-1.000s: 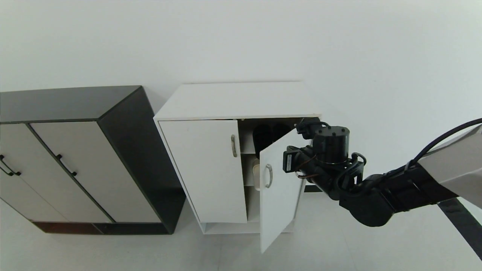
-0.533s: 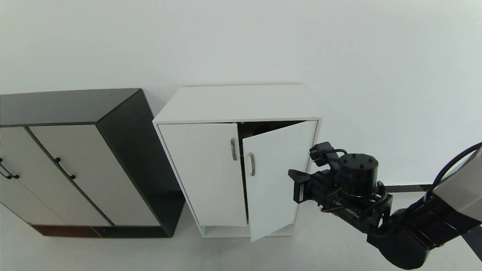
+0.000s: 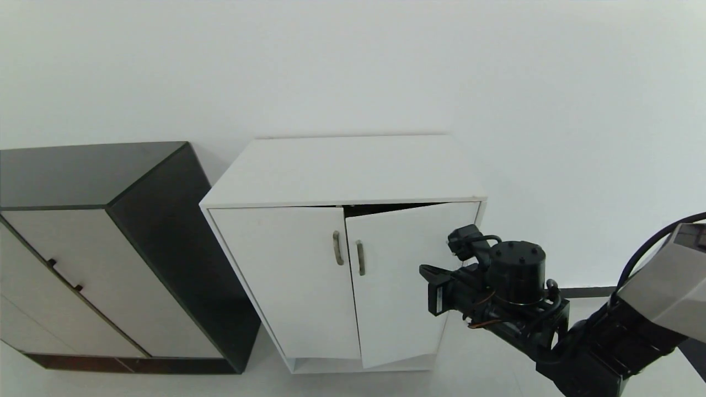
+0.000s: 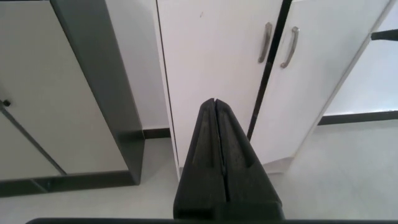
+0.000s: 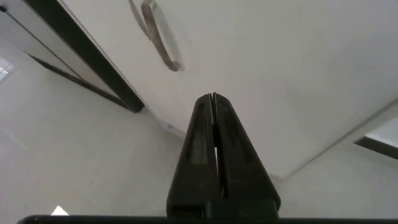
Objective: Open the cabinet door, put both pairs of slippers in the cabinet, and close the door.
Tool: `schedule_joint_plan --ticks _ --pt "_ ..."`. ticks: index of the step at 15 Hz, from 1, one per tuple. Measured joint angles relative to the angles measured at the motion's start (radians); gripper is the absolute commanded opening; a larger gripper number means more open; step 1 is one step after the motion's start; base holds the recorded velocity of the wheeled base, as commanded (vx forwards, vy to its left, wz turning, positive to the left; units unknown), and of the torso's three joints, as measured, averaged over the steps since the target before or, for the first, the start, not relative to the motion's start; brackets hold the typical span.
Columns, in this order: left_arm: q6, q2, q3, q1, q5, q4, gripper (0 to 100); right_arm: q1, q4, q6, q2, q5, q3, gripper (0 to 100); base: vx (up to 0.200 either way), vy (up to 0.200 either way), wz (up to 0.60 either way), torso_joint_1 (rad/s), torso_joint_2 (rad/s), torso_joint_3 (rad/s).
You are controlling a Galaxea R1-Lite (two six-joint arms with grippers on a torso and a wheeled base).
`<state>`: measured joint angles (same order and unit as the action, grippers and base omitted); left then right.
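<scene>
At cabinet front | right door ajar at 3 o'clock side of white cabinet | right gripper near door face, jaws pressed together | left gripper jaws together too

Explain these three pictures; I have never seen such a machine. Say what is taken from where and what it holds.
This is a wheeled robot with two arms. The wide picture comes from a camera on its head, looking down at a white cabinet beside a dark cabinet. Its black right arm is at the white cabinet's right door, which stands slightly ajar, with a dark gap along its top. The left door is shut. The other two pictures come from cameras on the wrists, each looking along that arm's own jaws, the black wedge in the middle. Both pairs of jaws are pressed shut and hold nothing. The right jaws point at the right door's face near its handle; whether they touch it I cannot tell.
</scene>
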<state>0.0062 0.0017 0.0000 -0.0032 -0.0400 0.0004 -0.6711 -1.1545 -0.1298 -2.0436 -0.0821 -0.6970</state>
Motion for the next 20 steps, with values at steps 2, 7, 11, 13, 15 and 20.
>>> schedule_joint_plan --ticks 2,7,11,13,15,20 --pt "0.000 0.000 0.000 0.000 0.000 0.000 0 -0.005 0.001 0.002 -0.031 -0.005 -0.043 0 0.000 0.000 0.00 0.000 0.00 0.000" --pt "0.000 0.000 0.000 0.000 0.000 0.000 0 0.014 0.031 0.002 -0.133 -0.009 -0.250 0 0.000 0.000 0.00 0.000 0.00 0.000" --pt "0.000 0.000 0.000 0.000 0.000 0.000 0 0.035 0.117 0.004 -0.184 -0.009 -0.369 0 0.000 0.000 0.00 0.000 0.00 0.000" --pt "0.000 0.000 0.000 0.000 0.000 0.000 0 0.049 0.147 0.005 -0.203 -0.008 -0.429 0 0.000 0.000 0.00 0.000 0.00 0.000" --pt "0.000 0.000 0.000 0.000 0.000 0.000 0 0.062 0.167 0.007 -0.218 -0.007 -0.465 0 0.000 0.000 0.00 0.000 0.00 0.000" --pt "0.000 0.000 0.000 0.000 0.000 0.000 0 0.073 0.172 0.009 -0.239 -0.009 -0.496 0 0.000 0.000 0.00 0.000 0.00 0.000"
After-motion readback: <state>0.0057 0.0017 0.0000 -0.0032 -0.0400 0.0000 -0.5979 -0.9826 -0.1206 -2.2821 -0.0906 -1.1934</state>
